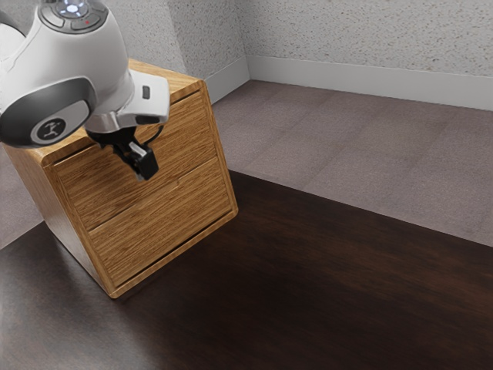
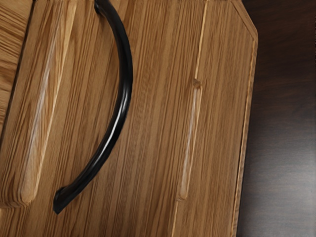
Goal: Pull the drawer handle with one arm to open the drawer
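**Dark-Wood Table, Arm at the Cabinet's Upper Drawer**

Dark wooden table point(image 1: 331, 301) bearing a light-wood cabinet point(image 1: 166, 231) near a speckled wall. The black gripper point(image 1: 142, 163) hangs against the upper drawer point(image 1: 92, 181), whose front lies level with the one below. Whether the claw is spread or closed cannot be told. The wrist view shows the curved black handle point(image 2: 118, 118) on the drawer front.

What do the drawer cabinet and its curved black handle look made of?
Light-brown wooden cabinet: looks like wood or veneer, satin; straight grain lines show. Curved black handle: probably painted metal or plastic, glossy; a highlight runs along it.
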`<state>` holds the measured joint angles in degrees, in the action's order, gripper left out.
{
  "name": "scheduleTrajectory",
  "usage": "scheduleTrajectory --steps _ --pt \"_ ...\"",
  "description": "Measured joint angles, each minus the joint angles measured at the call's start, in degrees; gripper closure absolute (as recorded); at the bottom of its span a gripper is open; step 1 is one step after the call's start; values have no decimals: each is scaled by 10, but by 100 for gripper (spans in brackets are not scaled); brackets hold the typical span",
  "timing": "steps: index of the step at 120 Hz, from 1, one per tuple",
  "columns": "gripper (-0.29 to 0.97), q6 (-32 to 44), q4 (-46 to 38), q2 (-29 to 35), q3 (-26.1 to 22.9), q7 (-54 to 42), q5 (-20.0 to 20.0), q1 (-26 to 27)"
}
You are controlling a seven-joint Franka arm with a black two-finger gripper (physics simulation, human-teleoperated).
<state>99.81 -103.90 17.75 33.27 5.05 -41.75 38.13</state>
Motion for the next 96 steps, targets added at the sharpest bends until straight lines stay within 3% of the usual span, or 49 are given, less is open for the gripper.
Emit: scheduleTrajectory --steps 76,96 --pt "0 0 18 -14 3 4 -14 32" --pt "0 0 31 -15 65 4 -16 91"
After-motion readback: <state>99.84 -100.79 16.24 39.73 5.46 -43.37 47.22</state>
